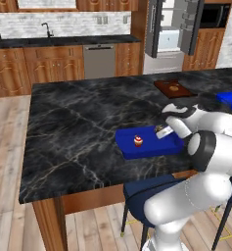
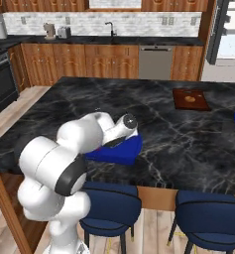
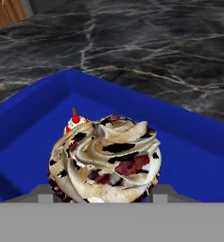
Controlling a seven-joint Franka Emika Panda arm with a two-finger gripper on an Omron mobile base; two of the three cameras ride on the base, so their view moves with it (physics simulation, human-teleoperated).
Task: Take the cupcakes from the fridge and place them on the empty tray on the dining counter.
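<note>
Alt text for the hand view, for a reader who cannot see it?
A chocolate cupcake with swirled cream and dark frosting sits close up between the gripper tips, over a bright blue tray. A smaller pale cupcake with a red top stands behind it in the tray, and black white-veined marble counter lies beyond.

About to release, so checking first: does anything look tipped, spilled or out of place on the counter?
Nothing stands out. The pink cupcake stands upright in the tray; the chocolate cupcake sits upright at the pincer, over the tray. The tray lies flat on the counter. The fridge stands open behind.
</note>
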